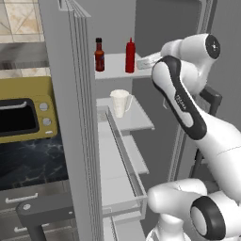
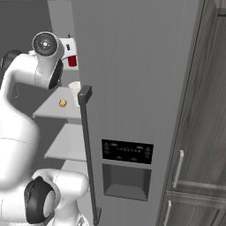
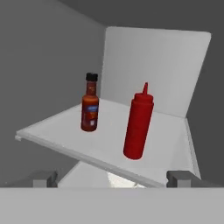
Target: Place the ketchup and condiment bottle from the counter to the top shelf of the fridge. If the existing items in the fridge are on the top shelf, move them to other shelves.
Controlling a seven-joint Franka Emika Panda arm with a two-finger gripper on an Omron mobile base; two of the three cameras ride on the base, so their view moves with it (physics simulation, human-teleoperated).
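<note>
Where fingers (image 3: 112,177) gape, ketchup (image 3: 138,126) beyond, apart

The ketchup bottle (image 3: 138,127) is plain bright red, nozzle included. The condiment bottle (image 3: 89,109) is dark reddish-brown with a black cap and a red-orange label carrying a small blue patch. Both stand on a pale grey-white top shelf (image 3: 57,133). A translucent white jug (image 1: 120,102) sits lower. The microwave (image 1: 27,114) is mustard yellow, its window black.

ketchup (image 2: 72,60) mostly hidden behind the arm; cup (image 2: 75,92) half behind the fridge door (image 2: 132,88).
</note>
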